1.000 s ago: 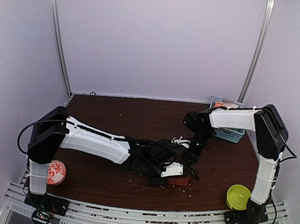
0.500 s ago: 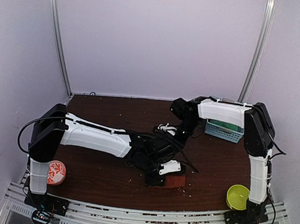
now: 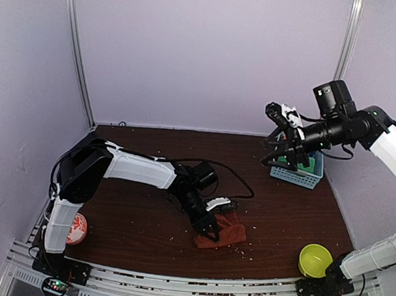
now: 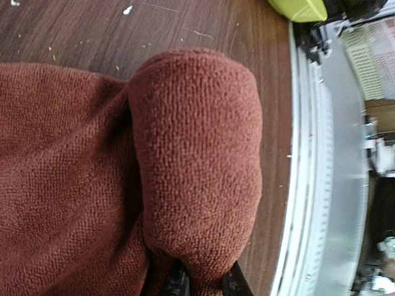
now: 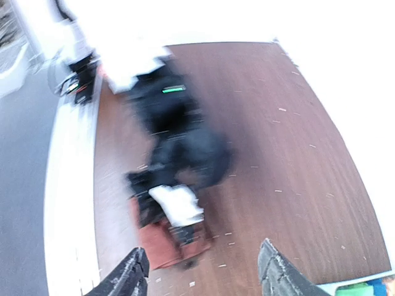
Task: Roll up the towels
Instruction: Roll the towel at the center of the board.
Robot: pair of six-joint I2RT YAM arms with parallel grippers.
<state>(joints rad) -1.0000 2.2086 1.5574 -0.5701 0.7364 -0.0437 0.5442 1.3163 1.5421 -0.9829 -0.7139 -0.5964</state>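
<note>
A rust-red towel [image 3: 221, 231] lies bunched on the dark wooden table [image 3: 150, 151] near its front edge. In the left wrist view one end of the towel [image 4: 197, 160] is a thick roll, and the rest spreads flat to the left. My left gripper [image 3: 210, 224] reaches in from the left, and its black fingertips [image 4: 178, 285] pinch the near end of the roll. High over the back right of the table, my right gripper [image 3: 279, 146] hangs open and holds nothing. Its blurred wrist view looks down past the gripper [image 5: 207, 274] at the towel [image 5: 162, 246].
A blue basket [image 3: 297, 172] with something green in it stands at the back right, under the right arm. A yellow-green bowl [image 3: 315, 259] sits at the front right, and an orange patterned bowl [image 3: 75, 227] at the front left. The metal rail [image 4: 315, 185] runs close beside the roll.
My right gripper has let go near the towel, risen up and back to the right, and opened. The left gripper has stayed shut on the towel, which now lies looser and wider.
</note>
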